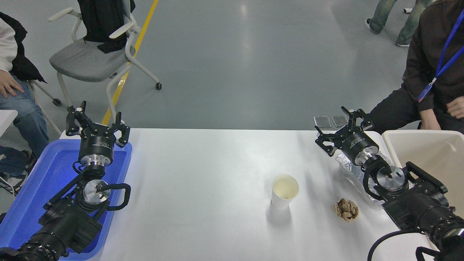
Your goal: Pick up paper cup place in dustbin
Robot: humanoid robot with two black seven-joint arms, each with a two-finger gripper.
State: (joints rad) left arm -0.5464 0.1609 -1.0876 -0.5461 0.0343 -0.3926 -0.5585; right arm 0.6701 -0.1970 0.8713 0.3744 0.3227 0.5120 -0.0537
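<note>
Cup: the paper cup [285,191] stands upright on the white table [203,174], nothing touching it.
Bin: the dustbin [427,152] sits at the table's right edge.
My right claw [340,132]: open, holding nothing, over the far right of the table, above a foil tray [348,174].
My left claw [97,123]: open, over the blue tray [43,181].
Paper ball [346,209]: just right of the cup.

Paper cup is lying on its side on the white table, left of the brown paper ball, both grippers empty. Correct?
Not quite. In the head view the paper cup stands upright, mouth up, left of the brown paper ball. The left gripper and right gripper are open and empty.
</note>
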